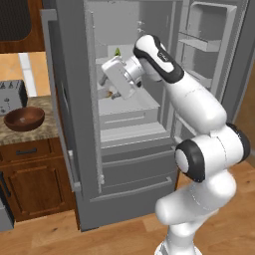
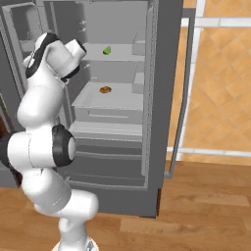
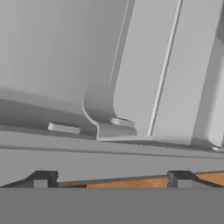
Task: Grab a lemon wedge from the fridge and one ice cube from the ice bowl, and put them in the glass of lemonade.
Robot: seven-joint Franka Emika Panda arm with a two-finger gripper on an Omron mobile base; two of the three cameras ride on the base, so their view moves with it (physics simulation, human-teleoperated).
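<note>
Both doors of the fridge [image 2: 162, 98] stand open. On its upper shelf, toward the far wall, rests the lemon wedge [image 2: 107, 50]. One shelf lower lies a small orange lump [image 2: 105, 89]. Inside the fridge, the gripper [image 3: 111, 177] has its fingers spread wide, holding nothing. Left of the fridge, the ice bowl [image 1: 24, 118] sits on the counter [image 1: 35, 132], near a grey toaster [image 1: 11, 95].

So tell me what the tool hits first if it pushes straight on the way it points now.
Most likely the grey inner wall of the fridge. The open tool faces bare grey panels in the hand view, with nothing between them, though depth is hard to judge. The lemon wedge lies off that line.
</note>
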